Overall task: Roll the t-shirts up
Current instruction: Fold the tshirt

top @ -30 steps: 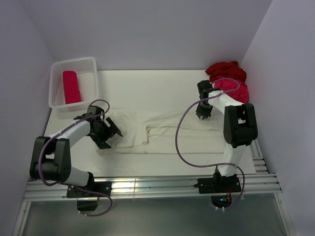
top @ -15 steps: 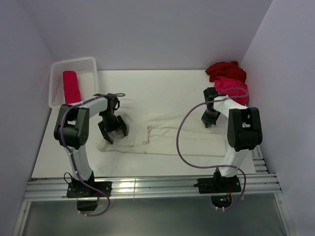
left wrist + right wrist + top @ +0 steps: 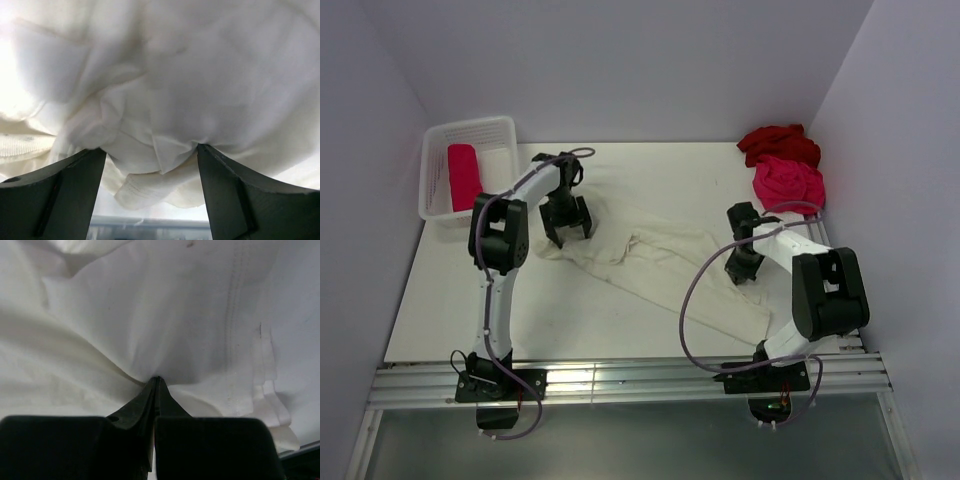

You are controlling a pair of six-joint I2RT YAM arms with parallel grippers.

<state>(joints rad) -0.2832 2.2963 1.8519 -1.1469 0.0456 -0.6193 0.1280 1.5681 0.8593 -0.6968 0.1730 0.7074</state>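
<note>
The cream-white t-shirt (image 3: 660,265) lies as a long folded band slanting across the table. My left gripper (image 3: 567,222) is at its far left end, jaws wide and closing round a thick bunch of that cloth (image 3: 200,75), which hangs a little above the table. My right gripper (image 3: 740,270) is at the band's near right end, shut tight on a pinch of the cloth (image 3: 150,315). A dark red t-shirt (image 3: 778,143) and a hot pink t-shirt (image 3: 788,183) lie crumpled at the back right. A pink-red roll (image 3: 465,177) lies in the basket.
A white mesh basket (image 3: 470,127) stands at the back left corner. Lilac walls close in the table on three sides. An aluminium rail (image 3: 620,380) runs along the near edge by the arm bases.
My left gripper moved a little back, dragging the shirt's left end. The right gripper shut on the cloth and drew nearer. The band now lies slanted.
</note>
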